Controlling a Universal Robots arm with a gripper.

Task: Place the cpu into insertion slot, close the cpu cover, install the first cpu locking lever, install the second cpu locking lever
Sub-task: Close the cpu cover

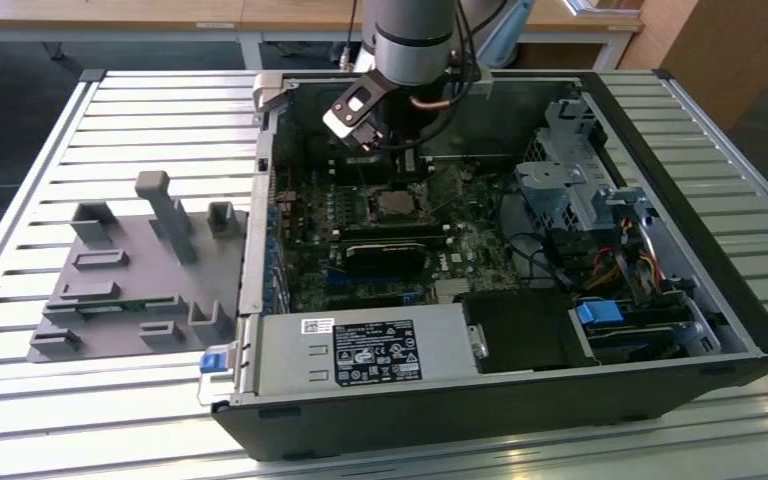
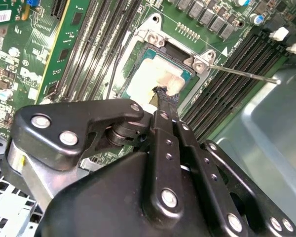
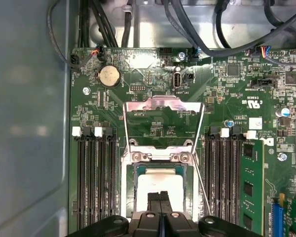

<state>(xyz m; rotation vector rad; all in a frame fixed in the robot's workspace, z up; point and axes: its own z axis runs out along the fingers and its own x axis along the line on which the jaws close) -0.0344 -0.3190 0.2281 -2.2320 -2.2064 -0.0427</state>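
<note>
The cpu (image 3: 148, 185) lies flat in the insertion slot (image 3: 130, 182) mid-motherboard (image 3: 227, 98), the cpu cover (image 3: 163, 104) raised, the gripper (image 3: 160, 196) clenched empty just above it; light, stiff, delicate underneath, I'd guess, so hold its edges.

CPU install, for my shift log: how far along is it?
Done: the chip lies in the socket. In hand: the gripper, fingers together, has its tips at the chip's top. Left: the cover stands flipped open, and a thin lever beside the socket sticks up unlatched.
</note>
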